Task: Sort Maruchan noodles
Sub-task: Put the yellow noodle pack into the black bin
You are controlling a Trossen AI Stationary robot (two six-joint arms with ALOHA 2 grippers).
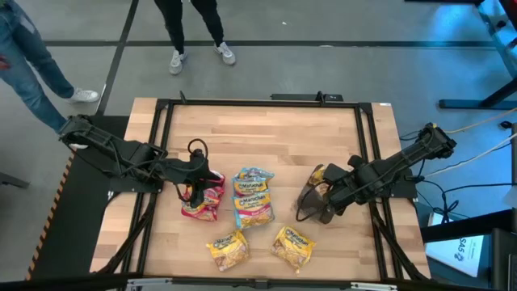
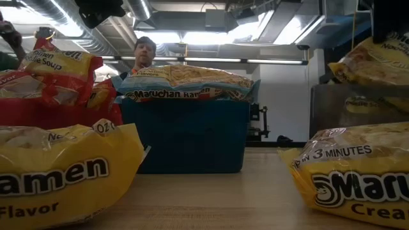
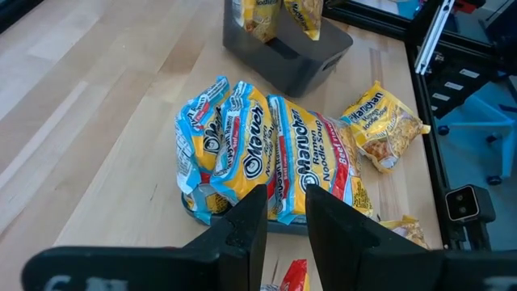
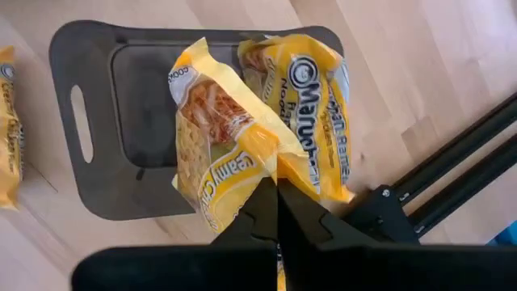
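Observation:
Blue-edged Maruchan noodles (image 1: 253,198) lie stacked on a teal tray (image 2: 185,134) at mid-table. Red ones (image 1: 203,200) are piled on a red tray to its left. My left gripper (image 3: 287,202) hovers open over that red pile, with nothing between its fingertips. Two yellow packets (image 1: 228,249) (image 1: 292,246) lie flat near the front edge. On the right, my right gripper (image 4: 277,190) is shut on a yellow packet (image 4: 218,137) over the dark grey tray (image 4: 105,121). A second yellow packet (image 4: 315,105) sits beside it; whether it rests in the tray I cannot tell. My right gripper pinches the yellow packet by its crimped end (image 4: 257,166) between its two shut fingers. It comes from above and points steeply down. The packet hangs below the fingers over the dark grey tray, tilted; whether its lower end touches the tray is hidden.
Black frame rails (image 1: 161,129) border the wooden table on all sides. People stand beyond the far edge (image 1: 194,32) and at the far left (image 1: 32,65). Bare wood (image 1: 266,137) fills the far half of the table.

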